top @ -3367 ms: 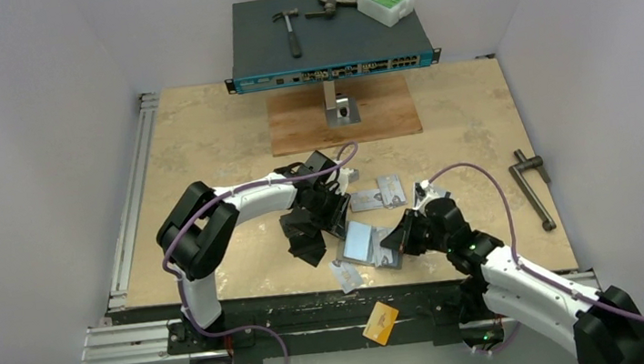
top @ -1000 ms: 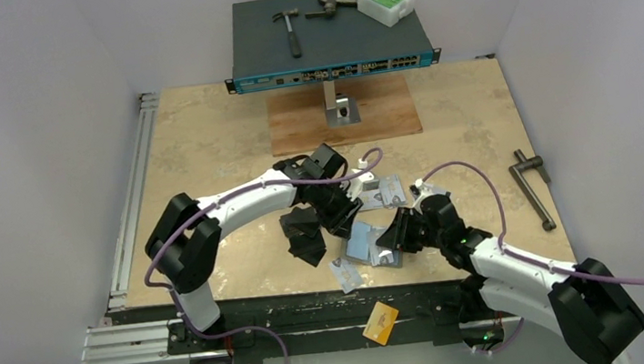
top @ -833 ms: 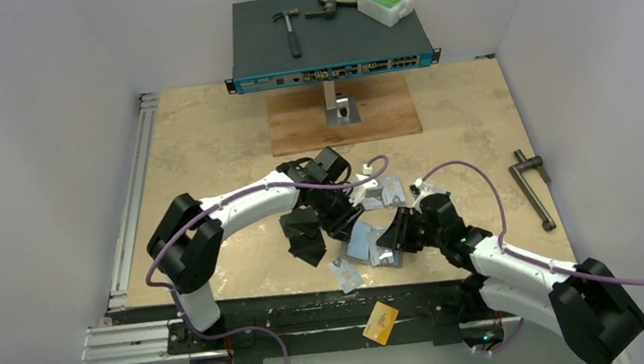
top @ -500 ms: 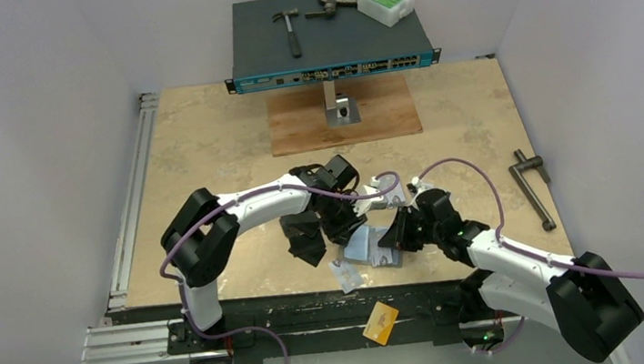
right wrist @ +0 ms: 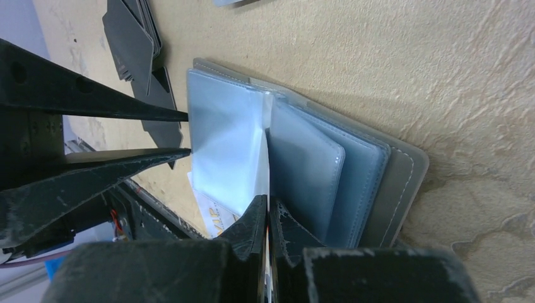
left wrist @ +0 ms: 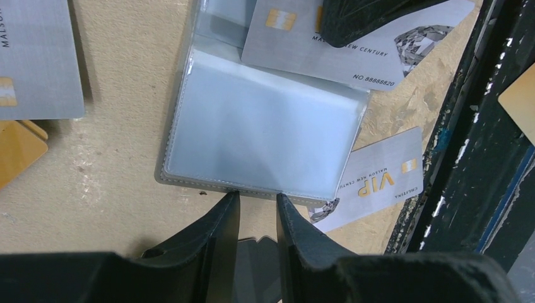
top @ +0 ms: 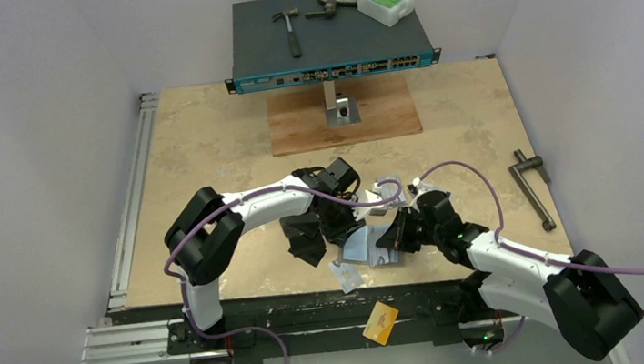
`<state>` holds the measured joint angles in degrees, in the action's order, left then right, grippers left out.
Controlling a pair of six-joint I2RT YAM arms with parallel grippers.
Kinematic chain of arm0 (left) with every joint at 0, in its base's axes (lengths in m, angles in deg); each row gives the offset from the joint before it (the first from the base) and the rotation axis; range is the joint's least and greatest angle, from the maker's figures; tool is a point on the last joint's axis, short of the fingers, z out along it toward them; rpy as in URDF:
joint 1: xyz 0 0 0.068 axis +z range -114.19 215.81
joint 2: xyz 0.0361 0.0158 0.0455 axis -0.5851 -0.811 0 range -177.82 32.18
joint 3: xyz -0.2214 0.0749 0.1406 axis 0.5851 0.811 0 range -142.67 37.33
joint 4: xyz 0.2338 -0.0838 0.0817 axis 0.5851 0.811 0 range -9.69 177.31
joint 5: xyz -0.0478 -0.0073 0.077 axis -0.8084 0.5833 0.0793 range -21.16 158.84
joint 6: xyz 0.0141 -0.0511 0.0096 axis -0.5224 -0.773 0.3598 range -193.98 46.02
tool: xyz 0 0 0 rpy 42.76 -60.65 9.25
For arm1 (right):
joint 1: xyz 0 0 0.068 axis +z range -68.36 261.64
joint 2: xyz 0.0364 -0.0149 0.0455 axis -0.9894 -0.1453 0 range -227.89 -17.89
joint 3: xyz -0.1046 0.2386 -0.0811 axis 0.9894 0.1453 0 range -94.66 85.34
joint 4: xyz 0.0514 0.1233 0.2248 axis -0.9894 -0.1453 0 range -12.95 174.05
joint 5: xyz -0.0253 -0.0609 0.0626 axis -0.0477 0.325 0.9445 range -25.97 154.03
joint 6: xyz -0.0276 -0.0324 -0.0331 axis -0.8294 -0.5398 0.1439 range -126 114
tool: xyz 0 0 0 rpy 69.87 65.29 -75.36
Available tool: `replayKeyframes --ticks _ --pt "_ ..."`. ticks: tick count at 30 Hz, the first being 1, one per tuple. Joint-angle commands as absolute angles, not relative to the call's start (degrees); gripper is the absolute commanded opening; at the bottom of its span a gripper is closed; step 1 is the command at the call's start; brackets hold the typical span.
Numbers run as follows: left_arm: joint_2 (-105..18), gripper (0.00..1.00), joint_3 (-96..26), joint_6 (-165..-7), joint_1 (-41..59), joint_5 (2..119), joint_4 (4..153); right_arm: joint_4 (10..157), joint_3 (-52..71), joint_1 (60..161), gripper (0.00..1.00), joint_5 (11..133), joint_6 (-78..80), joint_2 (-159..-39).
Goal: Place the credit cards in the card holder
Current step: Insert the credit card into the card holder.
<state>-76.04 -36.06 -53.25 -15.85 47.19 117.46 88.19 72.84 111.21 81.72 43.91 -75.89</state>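
L gripper (left wrist: 257,197) set narrow, nothing betw. its tips, which sit at edge of open card holder (left wrist: 258,136). R gripper (right wrist: 268,205) pinches silver card (left wrist: 296,47) over it.

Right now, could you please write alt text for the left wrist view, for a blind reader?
An open card holder with clear sleeves lies on a beige table, the left end effector slightly open at its near edge. Silver cards lie around it, the VIP card partly beneath it.
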Motion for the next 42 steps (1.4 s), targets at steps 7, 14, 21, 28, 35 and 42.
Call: replayKeyframes --ticks 7,14,21,28,35,42 --pt "-76.5 0.25 -35.2 -51.8 -17.1 49.0 115.5 81.5 71.5 110.9 0.15 80.4 42.5 -72.4" --pt "-76.1 0.23 -34.6 -53.1 -17.0 49.1 114.6 76.5 69.8 110.9 0.21 82.7 40.9 -72.3" --pt "-75.9 0.22 -34.1 -53.0 -17.0 49.6 114.1 71.5 66.9 110.8 0.27 82.8 40.5 -69.2" --pt "-75.7 0.22 -33.9 -52.9 -16.5 49.9 114.0 73.4 67.3 110.8 0.27 84.4 41.1 -70.0" --pt "-75.6 0.21 -34.0 -52.9 -16.4 50.2 114.0 75.6 69.2 110.5 0.0 86.9 42.2 -70.4" --pt "-75.3 0.21 -33.7 -52.8 -16.2 50.3 114.3 76.3 70.1 108.3 0.0 86.0 42.6 -66.6"
